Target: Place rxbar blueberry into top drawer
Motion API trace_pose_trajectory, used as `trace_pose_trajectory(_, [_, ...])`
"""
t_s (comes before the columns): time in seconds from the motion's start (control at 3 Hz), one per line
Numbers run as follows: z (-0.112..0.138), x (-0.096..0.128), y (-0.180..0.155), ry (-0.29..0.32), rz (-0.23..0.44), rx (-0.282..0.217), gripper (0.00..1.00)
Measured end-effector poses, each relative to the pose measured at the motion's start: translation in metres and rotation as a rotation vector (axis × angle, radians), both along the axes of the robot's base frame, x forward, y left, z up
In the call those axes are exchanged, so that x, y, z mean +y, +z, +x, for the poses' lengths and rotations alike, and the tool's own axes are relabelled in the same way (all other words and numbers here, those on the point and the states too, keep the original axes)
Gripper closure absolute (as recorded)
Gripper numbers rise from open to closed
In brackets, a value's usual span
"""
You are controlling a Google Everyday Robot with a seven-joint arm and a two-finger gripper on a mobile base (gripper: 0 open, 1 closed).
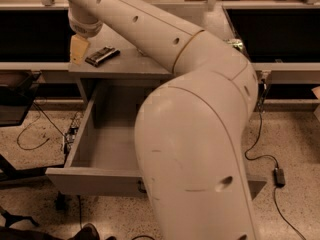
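Observation:
The rxbar blueberry [102, 55], a flat dark bar, lies on the grey counter top [125, 64] above the drawer, near its left end. My gripper [79, 50] hangs just left of the bar, at the counter's left edge, with its pale yellowish tip pointing down, apart from the bar. The top drawer [95, 149] is pulled wide open below the counter, and the part of its inside that shows is bare. My bulky white arm [200, 134] covers the drawer's right half and most of its front handle.
Black cables [30, 134] and a dark stand lie on the speckled floor at the left. A cable and small power brick [278, 176] lie on the floor at the right. Dark shelf openings flank the counter on both sides.

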State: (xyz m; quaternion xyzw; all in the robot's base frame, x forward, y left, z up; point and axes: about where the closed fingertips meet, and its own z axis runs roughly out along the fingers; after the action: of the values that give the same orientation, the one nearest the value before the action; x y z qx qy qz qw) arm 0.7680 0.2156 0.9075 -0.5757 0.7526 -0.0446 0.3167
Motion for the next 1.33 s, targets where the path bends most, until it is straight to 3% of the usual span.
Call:
trace_pose_trajectory(0.67, [0.008,0.001,-0.01,0.013,0.018,0.008,0.0])
trace_pose_trajectory(1.33, [0.033,-0.027,-0.03,-0.062,0.088,0.044,0.0])
